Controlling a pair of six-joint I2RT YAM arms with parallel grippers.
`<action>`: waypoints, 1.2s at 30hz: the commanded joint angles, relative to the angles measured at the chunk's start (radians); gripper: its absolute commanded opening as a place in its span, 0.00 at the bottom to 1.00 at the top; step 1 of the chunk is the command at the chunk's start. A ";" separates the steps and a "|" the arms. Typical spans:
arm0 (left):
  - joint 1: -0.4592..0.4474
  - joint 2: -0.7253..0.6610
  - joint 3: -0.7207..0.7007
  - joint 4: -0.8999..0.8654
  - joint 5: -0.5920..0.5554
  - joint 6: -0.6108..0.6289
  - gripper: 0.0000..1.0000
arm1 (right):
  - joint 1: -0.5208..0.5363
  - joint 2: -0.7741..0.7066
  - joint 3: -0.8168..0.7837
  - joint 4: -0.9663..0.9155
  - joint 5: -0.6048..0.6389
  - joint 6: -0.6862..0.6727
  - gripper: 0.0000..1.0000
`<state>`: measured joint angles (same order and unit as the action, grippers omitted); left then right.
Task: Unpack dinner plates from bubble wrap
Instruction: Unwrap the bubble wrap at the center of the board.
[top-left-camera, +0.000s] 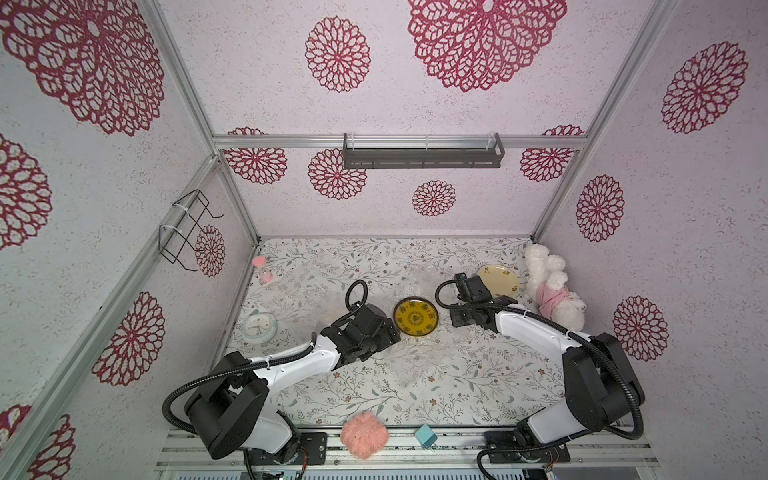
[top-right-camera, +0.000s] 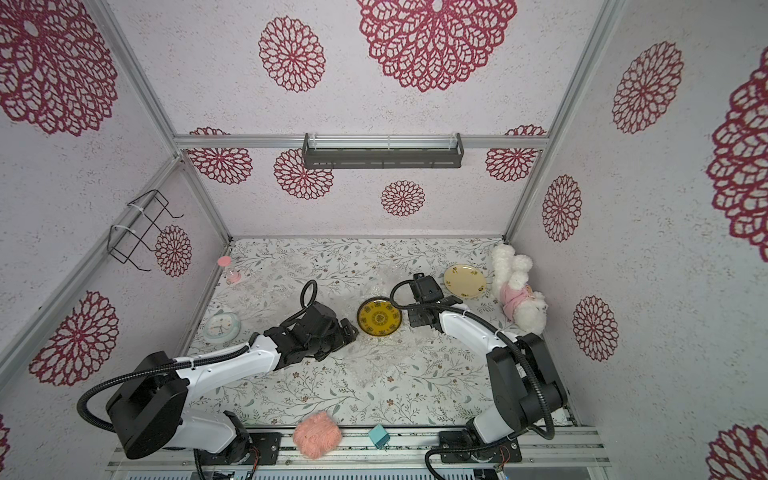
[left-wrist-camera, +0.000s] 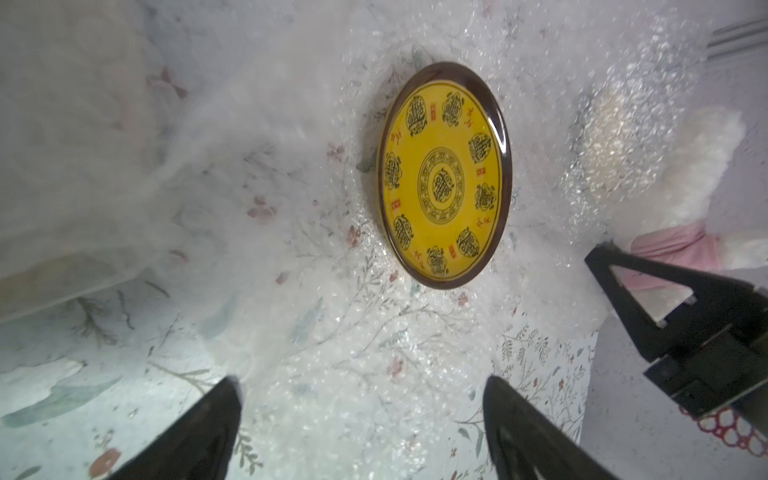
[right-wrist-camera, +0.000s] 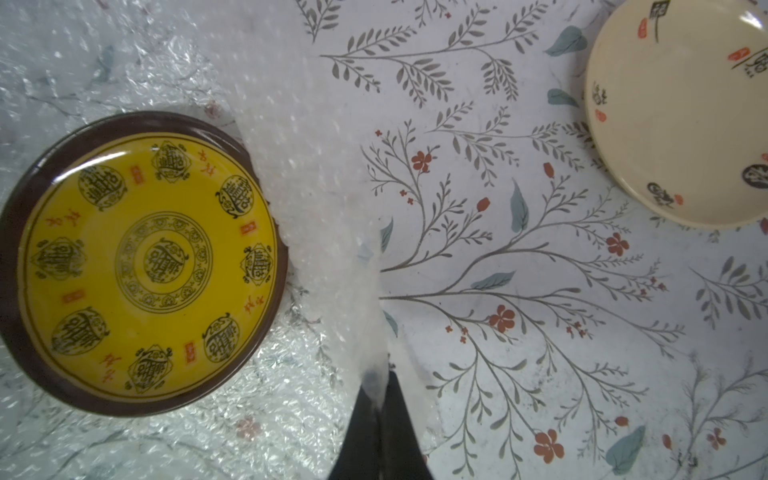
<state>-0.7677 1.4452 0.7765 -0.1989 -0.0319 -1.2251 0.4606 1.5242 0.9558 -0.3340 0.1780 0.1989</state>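
A yellow plate (top-left-camera: 415, 318) with a dark rim lies bare on a spread sheet of bubble wrap (top-left-camera: 415, 361) mid-table. A cream plate (top-left-camera: 497, 279) lies unwrapped on the tablecloth at the back right. My left gripper (left-wrist-camera: 361, 384) is open and low over the bubble wrap (left-wrist-camera: 332, 332), just short of the yellow plate (left-wrist-camera: 444, 174). My right gripper (right-wrist-camera: 376, 372) is shut on a raised flap of bubble wrap (right-wrist-camera: 307, 187). That flap stands between the yellow plate (right-wrist-camera: 145, 262) and the cream plate (right-wrist-camera: 681, 116).
A white clock (top-left-camera: 259, 327) and a pink hourglass (top-left-camera: 262, 269) stand by the left wall. A white plush toy (top-left-camera: 552, 286) lies at the back right. A pink yarn ball (top-left-camera: 365, 434) and a teal box (top-left-camera: 426, 436) sit on the front rail. More crumpled wrap (top-left-camera: 419, 278) lies behind the yellow plate.
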 joint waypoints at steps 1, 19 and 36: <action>-0.006 0.011 -0.002 0.048 -0.031 -0.008 0.81 | -0.003 -0.019 0.004 -0.003 -0.007 -0.015 0.03; -0.035 0.101 -0.029 0.075 -0.036 0.008 0.57 | -0.082 -0.019 0.022 -0.037 -0.095 -0.057 0.03; -0.041 0.088 -0.031 0.013 -0.064 0.062 0.03 | -0.260 0.002 0.075 -0.090 -0.093 -0.090 0.47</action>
<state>-0.8009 1.5524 0.7521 -0.1596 -0.0631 -1.1797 0.2253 1.5242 0.9886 -0.3992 0.0746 0.1272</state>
